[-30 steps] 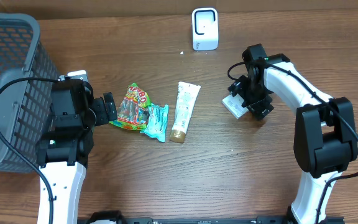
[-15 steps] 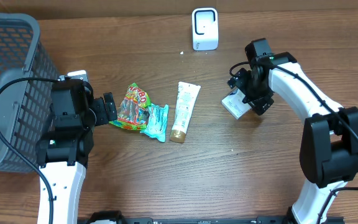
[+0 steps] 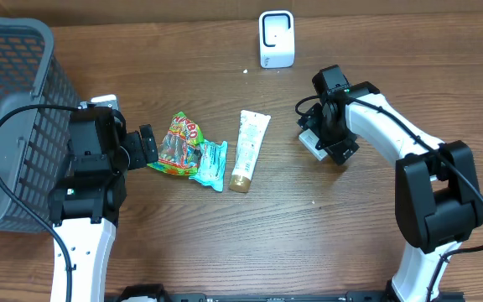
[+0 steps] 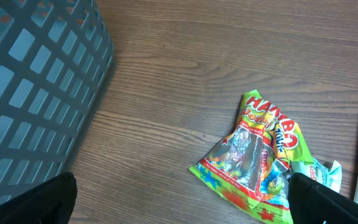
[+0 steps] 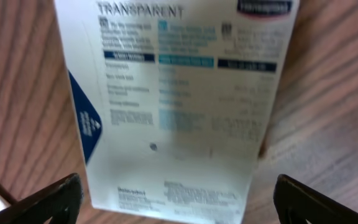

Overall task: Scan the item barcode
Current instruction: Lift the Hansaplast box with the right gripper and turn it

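While the left pincer [image 3: 145,148] sits wide apart by the candy bag [image 3: 177,144], the right pincer [image 5: 178,200] hangs wide apart over the white box [image 5: 179,93], flat on the desk [image 3: 309,239]. Closing crooked could push the thin box away.

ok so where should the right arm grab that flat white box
Grip the white box across its two long side edges, coming straight down from above with the right gripper. It lies flat on the table, printed face up, and the jaws stand open, one to each side of it.
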You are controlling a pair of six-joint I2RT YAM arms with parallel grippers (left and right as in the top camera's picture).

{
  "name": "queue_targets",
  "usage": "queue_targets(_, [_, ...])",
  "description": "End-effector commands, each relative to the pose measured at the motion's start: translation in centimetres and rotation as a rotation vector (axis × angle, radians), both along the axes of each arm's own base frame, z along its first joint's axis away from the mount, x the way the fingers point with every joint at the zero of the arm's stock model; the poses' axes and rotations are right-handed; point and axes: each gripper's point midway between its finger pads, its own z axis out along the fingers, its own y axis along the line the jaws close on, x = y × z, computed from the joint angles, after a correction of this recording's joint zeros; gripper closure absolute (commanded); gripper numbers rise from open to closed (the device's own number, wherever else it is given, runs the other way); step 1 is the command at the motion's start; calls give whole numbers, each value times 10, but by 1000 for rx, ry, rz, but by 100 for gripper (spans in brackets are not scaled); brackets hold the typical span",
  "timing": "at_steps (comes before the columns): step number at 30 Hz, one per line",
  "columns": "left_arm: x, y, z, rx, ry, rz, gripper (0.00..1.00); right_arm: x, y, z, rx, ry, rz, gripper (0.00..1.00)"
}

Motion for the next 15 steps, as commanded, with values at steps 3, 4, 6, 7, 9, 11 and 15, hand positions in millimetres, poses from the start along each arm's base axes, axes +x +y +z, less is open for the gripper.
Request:
queue_targets(3, [0,3,4,17,-8,0,0,0,-1,-12,-32,-20,-8,4])
queue_targets(4, [0,3,4,17,-8,0,0,0,0,-14,-30,-27,-5,4])
queue_targets(6, [0,3,4,17,-8,0,0,0,2,-17,-27,-37,-1,5])
queue_targets(7, [0,3,4,17,-8,0,0,0,2,-18,-28,-39,0,5])
queue_targets(9, [0,3,4,17,-8,0,0,0,3,-20,-28,-40,2,7])
queue_targets(11, [0,3,4,17,-8,0,0,-1,2,-20,-30,-37,2,9])
queue_targets(15, [0,3,4,17,-8,0,0,-4,2,-21,-32,-27,4,12])
